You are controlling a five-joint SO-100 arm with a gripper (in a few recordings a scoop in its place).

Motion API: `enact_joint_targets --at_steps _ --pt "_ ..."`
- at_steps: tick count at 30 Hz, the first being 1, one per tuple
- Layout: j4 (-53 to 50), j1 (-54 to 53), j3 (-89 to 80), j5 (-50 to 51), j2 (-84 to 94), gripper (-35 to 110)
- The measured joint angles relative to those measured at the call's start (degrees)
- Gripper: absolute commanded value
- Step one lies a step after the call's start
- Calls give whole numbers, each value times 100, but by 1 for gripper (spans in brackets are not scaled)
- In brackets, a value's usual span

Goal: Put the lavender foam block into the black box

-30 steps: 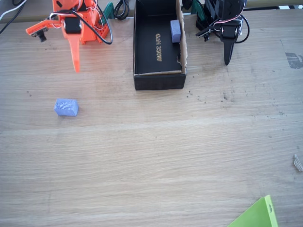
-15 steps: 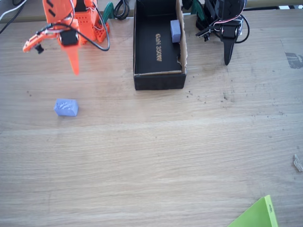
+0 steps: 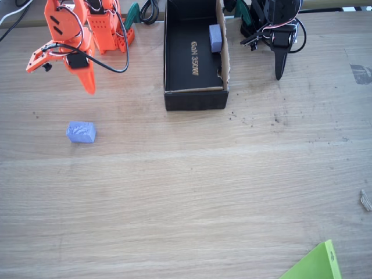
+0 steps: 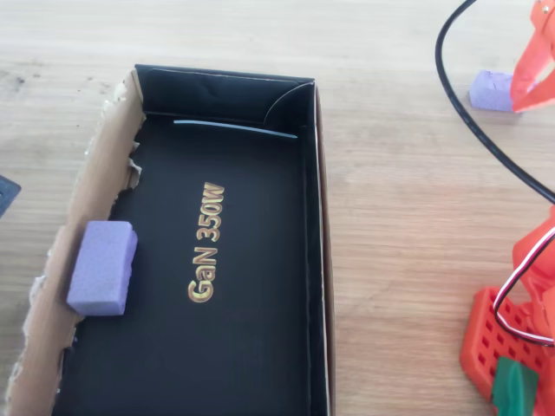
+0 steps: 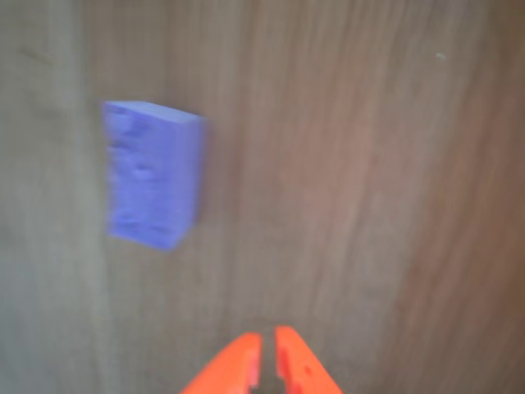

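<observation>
While my orange claw (image 3: pixel 88 87) hangs above the wooden surface (image 3: pixel 192 192) at the upper left of the fixed view, its two fingertips sit almost together in the wrist view, with only a thin slit between them (image 5: pixel 267 361), and nothing is caught there. I have hold of nothing. The lavender foam block (image 3: pixel 81 132) lies flat on the surface below my claw in the fixed view, apart from it and not touching it. In the wrist view the block (image 5: pixel 153 174) sits up and to the left of my fingertips, its rumpled top face showing, bare wood all round it. In the overhead view a corner of it (image 4: pixel 491 90) peeks out at the upper right, partly behind my orange fingertip (image 4: pixel 533 74).

The black box (image 3: pixel 168 52) stands well to the right of the block in the fixed view, near the far edge of the surface, its long side running away from the camera. Its right wall is torn, with a brown ragged edge. Gold "GaN 350W" lettering (image 4: pixel 206 243) shows on the floor inside. A paler lavender block (image 4: pixel 102 267) already rests inside the box against the torn wall. A black cable (image 4: pixel 486 147) loops across the wood beside my orange arm base (image 4: pixel 512 347)
</observation>
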State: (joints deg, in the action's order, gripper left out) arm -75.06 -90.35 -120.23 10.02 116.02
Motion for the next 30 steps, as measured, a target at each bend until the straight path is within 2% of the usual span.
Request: enact_joint_targets --at_steps 16,30 --pt "97 -176 554 -536 -519 0" --pt "404 -914 562 -1046 -721 0"
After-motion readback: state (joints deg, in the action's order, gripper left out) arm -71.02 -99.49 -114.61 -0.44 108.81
